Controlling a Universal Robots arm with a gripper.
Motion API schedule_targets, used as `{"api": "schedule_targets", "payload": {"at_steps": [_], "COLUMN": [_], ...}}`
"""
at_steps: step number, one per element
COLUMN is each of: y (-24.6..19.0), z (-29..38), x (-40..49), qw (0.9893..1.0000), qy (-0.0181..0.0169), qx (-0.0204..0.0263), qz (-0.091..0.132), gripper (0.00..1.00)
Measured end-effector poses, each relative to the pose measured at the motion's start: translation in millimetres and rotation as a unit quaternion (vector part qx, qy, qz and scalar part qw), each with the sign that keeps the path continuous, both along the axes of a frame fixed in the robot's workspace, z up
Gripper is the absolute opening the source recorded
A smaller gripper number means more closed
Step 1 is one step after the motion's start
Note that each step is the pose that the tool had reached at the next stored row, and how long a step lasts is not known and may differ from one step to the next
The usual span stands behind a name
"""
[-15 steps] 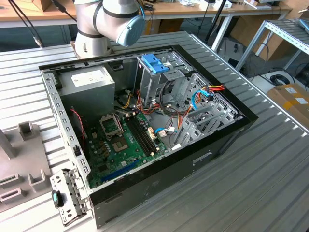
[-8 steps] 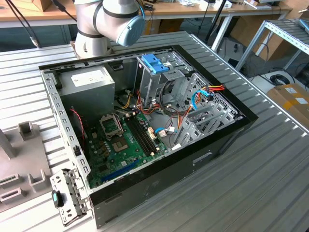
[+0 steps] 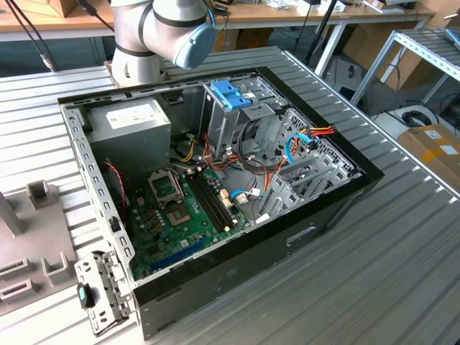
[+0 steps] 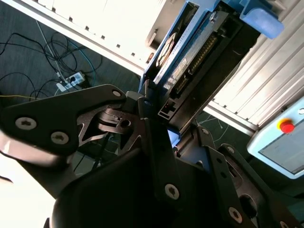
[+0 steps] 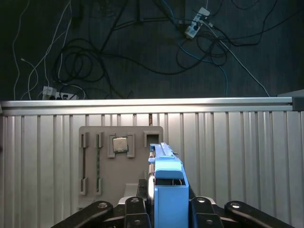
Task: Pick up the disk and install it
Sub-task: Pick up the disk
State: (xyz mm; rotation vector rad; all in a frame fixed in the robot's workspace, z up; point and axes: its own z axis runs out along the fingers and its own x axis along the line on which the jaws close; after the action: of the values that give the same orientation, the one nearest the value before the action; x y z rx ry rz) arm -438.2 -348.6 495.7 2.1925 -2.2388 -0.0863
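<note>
**A:** Ext. view first?
**B:** Arm (image 3: 158, 32) stands behind the open case (image 3: 215, 277). Inside it is the cage (image 3: 228, 123) w/ a blue latch (image 3: 231, 93) on top, cables (image 3: 251, 169) beside it.

**A:** 2nd wrist view?
**B:** Gripper (image 4: 151, 111) has its fingers (image 4: 109, 97) clamped on one end of the disk (image 4: 190, 52). The rest sticks out past the tips, blue rails (image 4: 164, 45) along its edges.

**A:** 1st wrist view?
**B:** Disk (image 5: 167, 185) sits edge-on betw. the fingers, up off the table (image 5: 237, 156). A plate (image 5: 95, 159) w/ a chip (image 5: 119, 144) lies beyond the tips, well apart from the disk.

**A:** Which step?
**B:** Pick-up looks done, imo. It's the carry part of the install, and the disk isn't in the cage yet.

**A:** What does the install need?
**B:** Prob. rails squared to the cage slot, a firm grip, and cables kept clear.
</note>
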Motion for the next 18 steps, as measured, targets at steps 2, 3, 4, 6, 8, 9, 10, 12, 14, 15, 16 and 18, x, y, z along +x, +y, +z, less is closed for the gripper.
{"api": "schedule_targets", "payload": {"at_steps": [2,3,4,6,8,9,10,12,14,15,16,18], "y": [0.0,0.0,0.0,0.0,0.0,0.0,0.0,0.0,0.0,0.0,0.0,0.0], "z": [1.6,2.3,3.1,5.1,6.5,7.5,8.1,9.8,12.6,14.2,15.6,17.5], "x": [0.0,0.0,0.0,0.0,0.0,0.0,0.0,0.0,0.0,0.0,0.0,0.0], "qw": [1.0000,1.0000,1.0000,1.0000,1.0000,1.0000,1.0000,1.0000,1.0000,1.0000,1.0000,1.0000], "qy": [0.0000,0.0000,0.0000,0.0000,0.0000,0.0000,0.0000,0.0000,0.0000,0.0000,-0.0001,-0.0001], "qx": [0.0000,0.0000,0.0000,0.0000,0.0000,0.0000,0.0000,0.0000,0.0000,0.0000,0.0000,0.0000], "qz": [0.000,0.000,0.000,0.000,0.000,0.000,0.000,0.000,0.000,0.000,0.000,0.000], "gripper": [0.37,0.37,0.37,0.37,0.37,0.37,0.37,0.37,0.37,0.37,0.37,0.37]}}
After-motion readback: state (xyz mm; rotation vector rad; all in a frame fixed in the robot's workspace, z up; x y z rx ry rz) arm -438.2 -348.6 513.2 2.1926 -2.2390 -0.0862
